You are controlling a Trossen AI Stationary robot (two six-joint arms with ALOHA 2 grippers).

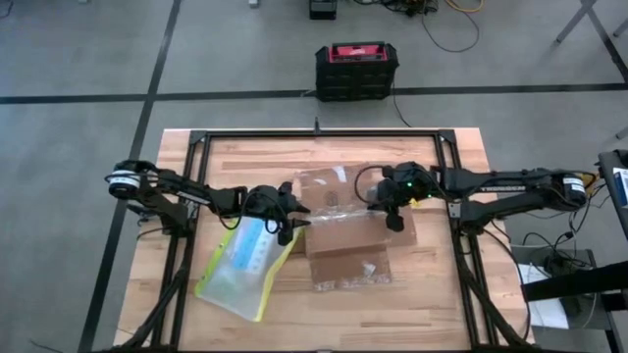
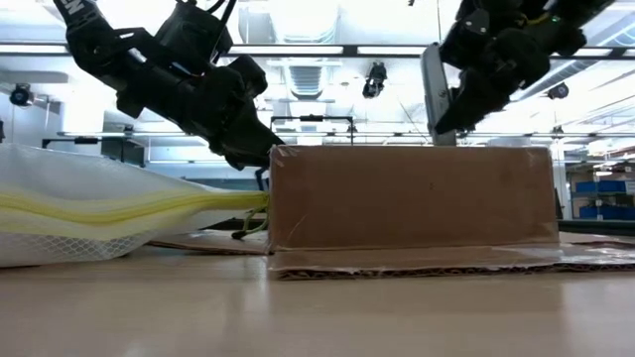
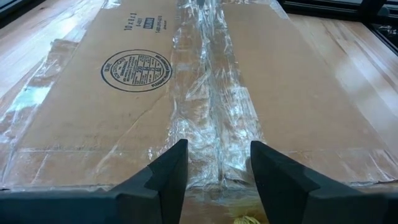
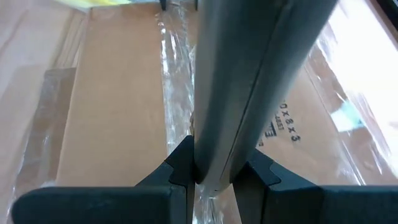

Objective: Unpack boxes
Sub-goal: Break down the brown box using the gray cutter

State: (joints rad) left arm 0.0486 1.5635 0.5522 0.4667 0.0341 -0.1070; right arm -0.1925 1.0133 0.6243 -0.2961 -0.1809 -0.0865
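Observation:
The flat brown cardboard carton (image 1: 345,240) lies on the table's middle, a wrinkled strip of clear tape (image 3: 208,93) running along its top seam. The clear pouch with a yellow-green edge (image 1: 240,263) lies at its left side, its edge against the carton's left wall (image 2: 260,201). My left gripper (image 1: 287,224) (image 3: 217,171) is open at the carton's left end, one finger on either side of the taped seam; whether it touches the carton, I cannot tell. My right gripper (image 1: 392,204) (image 4: 217,174) is over the carton's right part, shut on a grey flat bar (image 4: 249,81). My right gripper pinches the grey flat bar (image 2: 435,94) between its two fingers (image 4: 177,165), gripping its flat faces. The bar stands up from the fingertips, over the taped seam. In the low view it stands upright, its lower end (image 2: 437,139) just at the carton's top; whether it touches, I cannot tell.
A black-and-red case (image 1: 355,71) stands on the floor beyond the far edge. A black frame rail (image 1: 324,132) borders the work area. Loose clear tape and a flap (image 1: 329,184) lie on the carton's far side. Bare wood (image 1: 412,314) shows toward the near edge.

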